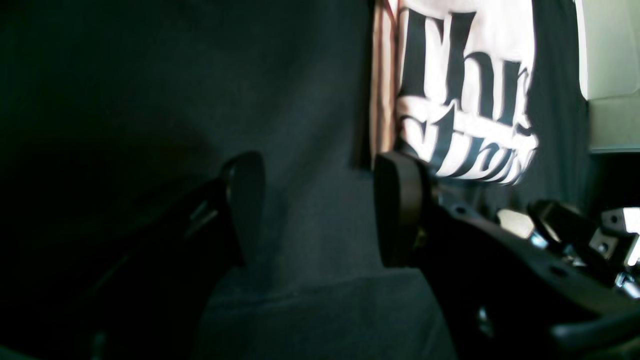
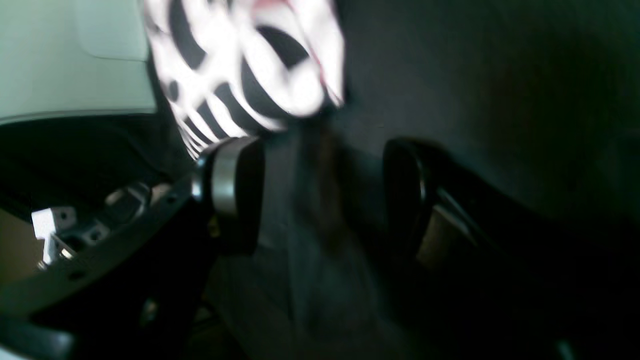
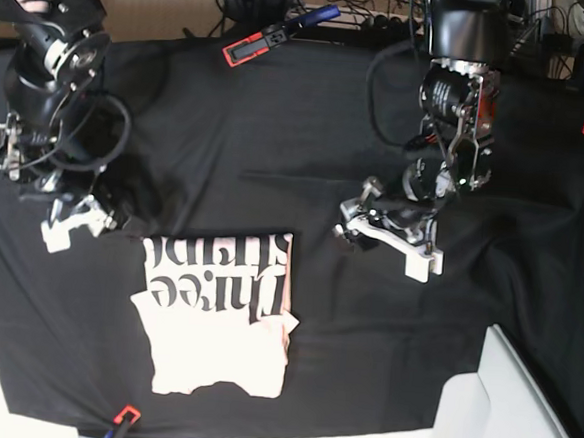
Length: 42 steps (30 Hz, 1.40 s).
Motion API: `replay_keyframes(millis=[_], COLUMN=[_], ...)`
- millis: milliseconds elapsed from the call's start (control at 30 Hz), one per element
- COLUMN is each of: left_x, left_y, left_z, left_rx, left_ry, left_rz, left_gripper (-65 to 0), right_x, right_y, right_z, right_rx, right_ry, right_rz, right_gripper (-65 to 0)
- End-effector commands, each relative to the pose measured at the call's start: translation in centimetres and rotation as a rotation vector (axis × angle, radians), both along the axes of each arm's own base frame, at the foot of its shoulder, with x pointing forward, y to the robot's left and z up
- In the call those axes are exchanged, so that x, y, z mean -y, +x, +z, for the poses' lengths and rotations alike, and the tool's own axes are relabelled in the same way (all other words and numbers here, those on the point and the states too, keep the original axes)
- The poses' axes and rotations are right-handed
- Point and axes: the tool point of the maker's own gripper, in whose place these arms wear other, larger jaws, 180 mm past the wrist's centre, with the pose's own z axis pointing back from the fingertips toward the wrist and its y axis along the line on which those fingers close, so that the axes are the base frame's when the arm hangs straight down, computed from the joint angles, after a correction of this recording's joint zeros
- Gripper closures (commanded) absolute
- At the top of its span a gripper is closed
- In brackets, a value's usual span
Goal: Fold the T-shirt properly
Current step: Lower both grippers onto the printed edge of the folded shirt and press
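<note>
Between the two pads of the left gripper [image 1: 320,210] lies only black cloth: its jaws stand apart and hold nothing, hovering low over the tablecloth [image 1: 150,75]. Just past its right pad the T-shirt [image 1: 465,90] shows, its black lettering on pale fabric and a pink folded edge along the near side. Across the table, the right gripper [image 2: 322,195] is likewise spread with nothing in it, one pad catching light, the other dark, and bare tablecloth between them; the shirt's print lies blurred just beyond its lit pad. From the base view the left gripper [image 3: 391,231] sits on that view's right, just off the shirt's upper right corner and apart from it, while the right gripper [image 3: 76,219] sits on that view's left, close beside the shirt's upper left corner. The T-shirt [image 3: 220,314] lies folded into a compact rectangle near the front middle of the table, lettering band uppermost at the far end, plain pale fabric toward the front, with an uneven lower hem. Red-handled clamps [image 3: 249,48] pin the tablecloth at the far edge.
</note>
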Motion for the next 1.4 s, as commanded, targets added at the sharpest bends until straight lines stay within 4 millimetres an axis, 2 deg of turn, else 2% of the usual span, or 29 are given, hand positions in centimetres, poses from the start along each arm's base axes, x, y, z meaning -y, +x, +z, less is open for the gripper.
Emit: replay_keyframes(millis=[0,67,200,400,700,800,1000,1100,1200,1367], left_x=[0.4,0.8,0.9,0.2,1.3,2.7,4.2,4.9,5.5,5.7], left_y=[1.3,0.8,0.6,0.8,2.2,3.0,4.1,4.7,4.4,5.1], left_z=[0.9,-0.7,-2.5,-3.9,-2.7,-2.1,-1.1,-1.0,-1.8,-1.2], left_rx=[0.032,-0.017,-0.072,-0.063,-0.035,-0.022,0.000,-0.002,-0.029,-0.016], left_ry=[-0.018,-0.035,-0.041,-0.032,-0.060,-0.083,-0.114,-0.126,-0.139,-0.143], left_rz=[0.001,0.009,0.013,0.071,0.069,0.060,0.057,0.055,0.056,0.054], left_gripper=[-34.9,-34.6,-34.4,-34.9,-37.6,-37.8,-37.8,-37.8,-37.8,-37.8], right_x=[0.6,0.6,0.7,0.5,0.3,0.3,0.5,-0.6,-1.0,-2.5], right_y=[2.1,2.1,2.1,2.4,3.1,3.3,4.2,4.3,4.4,4.4], right_z=[1.7,1.7,1.7,1.9,2.4,2.5,3.1,3.2,3.2,3.2], right_rx=[0.064,0.065,0.064,0.071,0.083,0.088,0.114,0.118,0.118,0.118], right_ry=[-0.004,-0.005,-0.011,-0.009,-0.005,-0.005,-0.006,0.014,0.021,0.046], right_rz=[-0.016,-0.016,-0.011,-0.010,-0.008,-0.008,-0.028,-0.022,-0.021,-0.012], right_gripper=[-36.0,-36.0,-36.0,-36.0,-36.0,-36.0,-36.0,-36.1,-36.1,-36.0])
